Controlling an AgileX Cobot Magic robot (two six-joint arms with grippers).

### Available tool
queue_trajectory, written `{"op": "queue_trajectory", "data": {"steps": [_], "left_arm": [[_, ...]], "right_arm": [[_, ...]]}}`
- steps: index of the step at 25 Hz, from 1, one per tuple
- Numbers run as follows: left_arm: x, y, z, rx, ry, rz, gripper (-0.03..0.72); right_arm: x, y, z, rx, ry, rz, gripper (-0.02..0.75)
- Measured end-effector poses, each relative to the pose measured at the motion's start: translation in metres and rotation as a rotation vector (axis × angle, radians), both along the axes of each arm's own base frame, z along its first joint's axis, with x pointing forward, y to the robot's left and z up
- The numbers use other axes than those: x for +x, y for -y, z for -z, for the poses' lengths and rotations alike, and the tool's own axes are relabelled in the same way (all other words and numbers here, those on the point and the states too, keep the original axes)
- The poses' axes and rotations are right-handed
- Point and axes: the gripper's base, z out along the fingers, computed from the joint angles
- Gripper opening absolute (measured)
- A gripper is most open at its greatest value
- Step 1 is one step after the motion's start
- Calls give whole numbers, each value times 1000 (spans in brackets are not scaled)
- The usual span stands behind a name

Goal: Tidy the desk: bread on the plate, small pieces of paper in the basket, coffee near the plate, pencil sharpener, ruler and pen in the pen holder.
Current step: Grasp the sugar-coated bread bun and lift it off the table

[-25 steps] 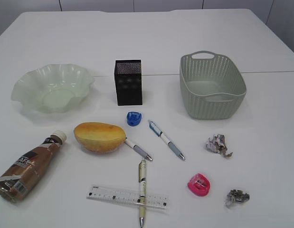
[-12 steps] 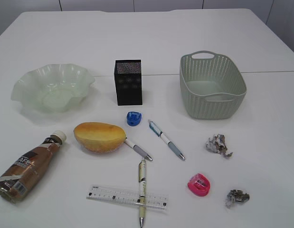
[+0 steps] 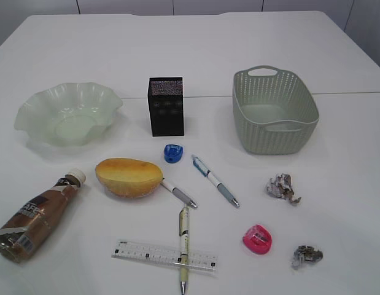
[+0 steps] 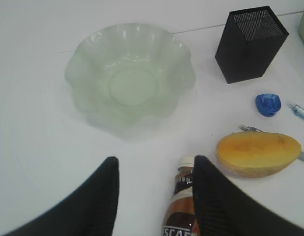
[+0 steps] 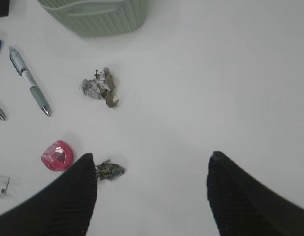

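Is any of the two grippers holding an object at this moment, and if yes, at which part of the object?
Nothing is held. The left gripper and the right gripper both stand open above the table, with nothing gripped between their fingers.

the coffee bottle (image 4: 183, 206) is cut off by the bottom edge in the left wrist view, partly behind a finger (image 4: 225, 206). the ruler (image 5: 0, 185) shows only a corner in the right wrist view. one pen (image 3: 176, 192) has its end hidden behind the bread (image 3: 128, 177). the ruler's markings are too small to read.
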Motion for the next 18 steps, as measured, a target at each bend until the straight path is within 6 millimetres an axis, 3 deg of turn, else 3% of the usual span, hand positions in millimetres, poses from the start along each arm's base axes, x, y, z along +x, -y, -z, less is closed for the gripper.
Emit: {"op": "queue_trajectory", "data": {"steps": [5, 9, 14, 18], "left_arm": [[59, 17, 3, 90, -168, 175, 361], [94, 35, 16, 124, -296, 357, 361], [121, 64, 32, 207, -309, 560, 361], [129, 94, 51, 289, -306, 742, 361]], "right_arm": [[4, 0, 11, -3, -107, -5, 517], [5, 0, 13, -3, -118, -5, 517], [5, 0, 13, -3, -118, -5, 517], [7, -1, 14, -4, -130, -7, 517]]}}
